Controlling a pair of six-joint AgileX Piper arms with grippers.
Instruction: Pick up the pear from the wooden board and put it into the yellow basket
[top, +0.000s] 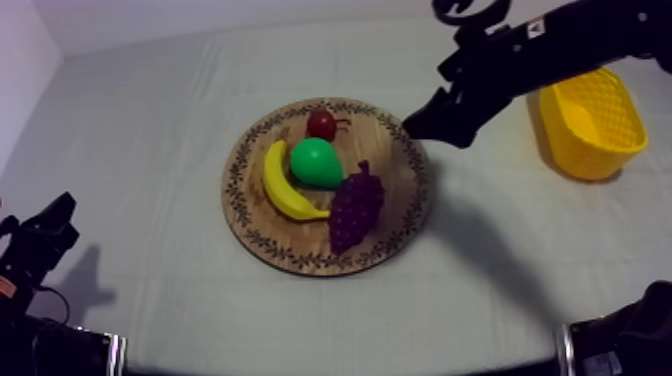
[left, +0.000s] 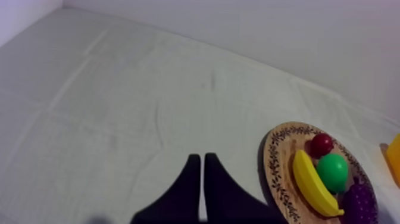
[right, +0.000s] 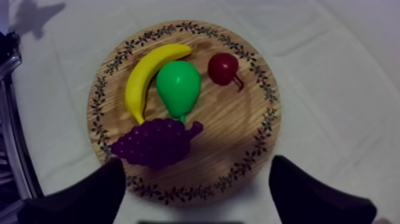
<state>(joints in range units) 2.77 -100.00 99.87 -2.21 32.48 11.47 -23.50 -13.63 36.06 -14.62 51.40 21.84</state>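
Pear (top: 316, 163) is found lying on the wooden board (top: 300, 262), near its middle, flanked by the banana (top: 283, 185) and the grapes (top: 355, 207), with the small red fruit (top: 321, 124) just beside it. Right gripper (top: 425, 125) is held above the board's rim on the side toward the yellow basket (top: 585, 150), fingers spread wide, nothing gripped. Left gripper (left: 201, 184) is held low over bare cloth (left: 119, 89), fingers pressed together on nothing.
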